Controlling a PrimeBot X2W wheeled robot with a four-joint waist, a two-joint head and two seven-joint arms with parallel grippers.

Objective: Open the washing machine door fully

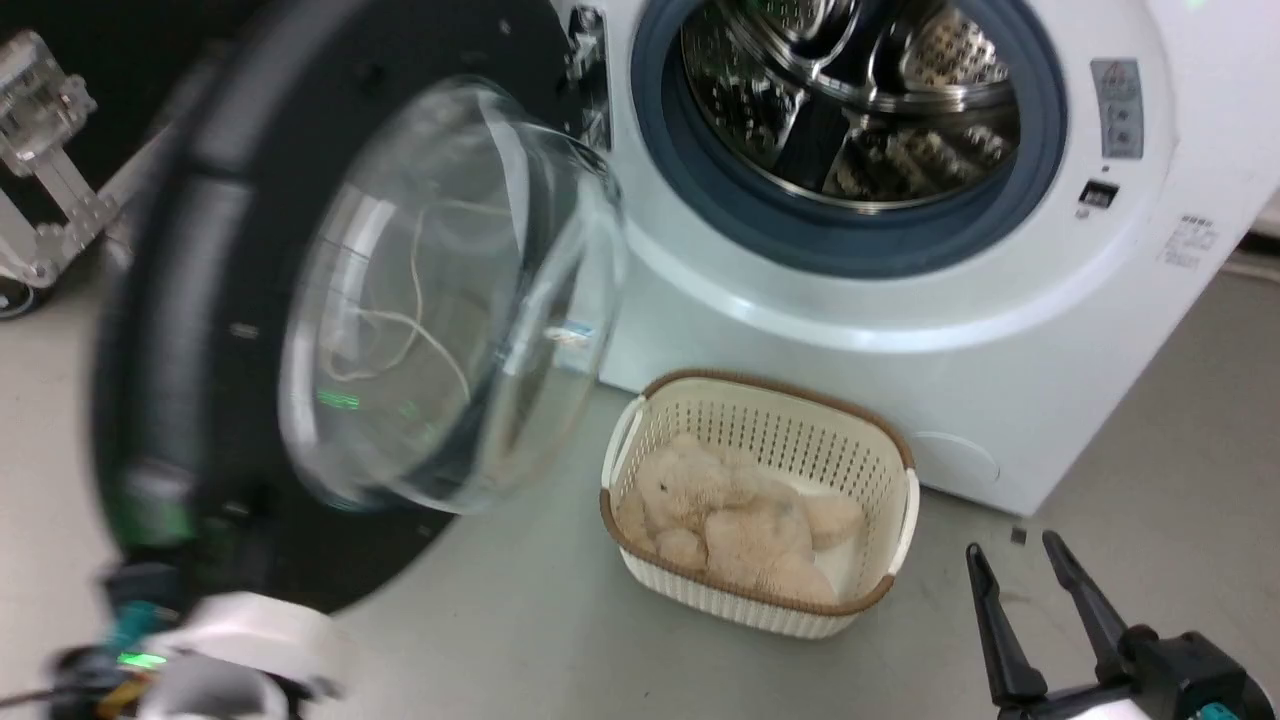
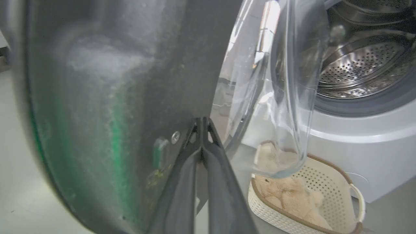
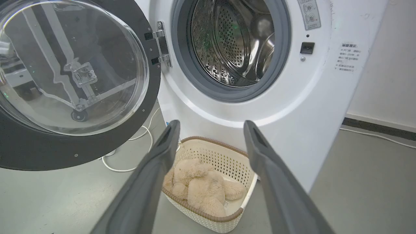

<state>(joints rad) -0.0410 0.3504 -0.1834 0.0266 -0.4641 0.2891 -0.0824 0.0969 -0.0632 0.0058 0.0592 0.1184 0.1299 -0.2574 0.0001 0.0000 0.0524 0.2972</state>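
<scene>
The washing machine door [image 1: 170, 330] has swung out to the left of the white machine [image 1: 900, 330]. Its wide black ring surrounds a clear glass bowl [image 1: 450, 290]. In the left wrist view my left gripper [image 2: 202, 123] is shut, its tips pressed together against the inner black ring of the door [image 2: 113, 81] beside the glass. In the head view my pale left forearm [image 1: 240, 640] is blurred under the door's lower edge. My right gripper [image 1: 1030, 585] stands open at the lower right, away from the door [image 3: 81, 152], with nothing between its fingers [image 3: 156, 169].
A cream basket [image 1: 905, 480] holding a beige plush toy [image 1: 730, 520] stands on the floor before the machine, under the steel drum [image 1: 850, 90]. A metal frame on wheels [image 1: 40, 170] is at far left. A white cable [image 3: 136, 136] lies behind the door. A wall [image 3: 390, 81] is at right.
</scene>
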